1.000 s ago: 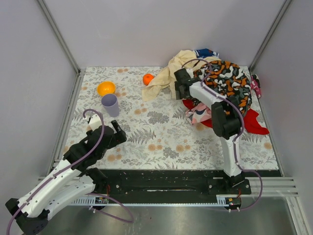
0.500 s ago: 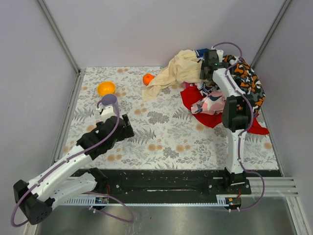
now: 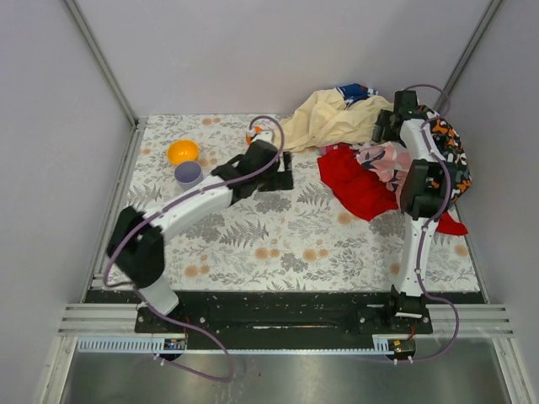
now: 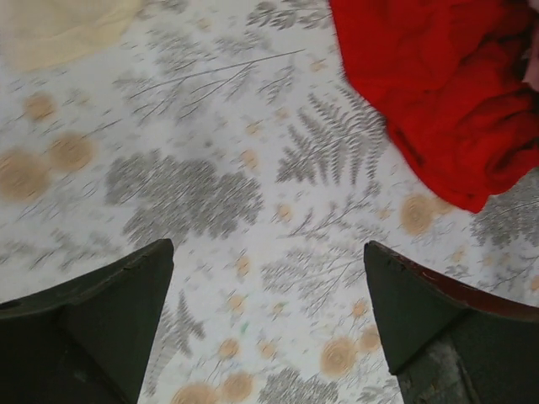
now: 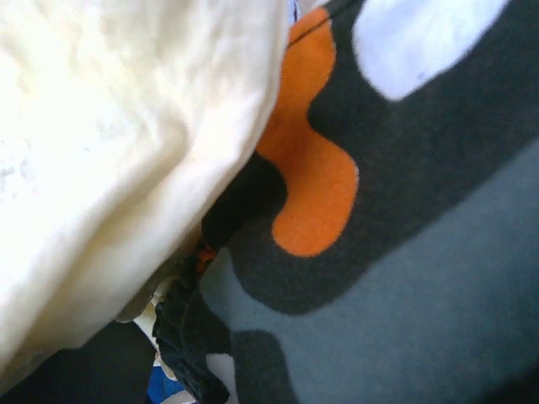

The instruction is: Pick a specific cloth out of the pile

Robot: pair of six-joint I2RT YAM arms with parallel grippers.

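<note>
1. Target located. The red cloth lay on the worktop at the near-left foot of the pile, toward the far right corner. Its left part was open to view. Its right part ran under the pink patterned cloth, and a further red edge showed at the near right of the heap, beside the right arm.
2. Separation not achieved. The red cloth was in contact with the pile and overlaid by at least one other piece.
3. Left jaws: spread wide with nothing between them. The left wrist view showed both fingers over bare fern-printed worktop. The red cloth lay ahead of them and to their right, near but untouched.
4. Right jaws: pushed into the far side of the pile, between the beige cloth and the black-orange-white patterned cloth. The right wrist view was filled by those two fabrics at close range and a dark finger was visible at the lower left corner. Whether these jaws were spread or pinching fabric could not be told.
5. Assessment: the task stood at an early stage. The left arm's approach appeared close to complete. The grasp, the lift, the pull clear of the pink patterned cloth and the setting apart were all outstanding.
6. The orange bowl and purple cup at the far left stood well apart from this work.
</note>
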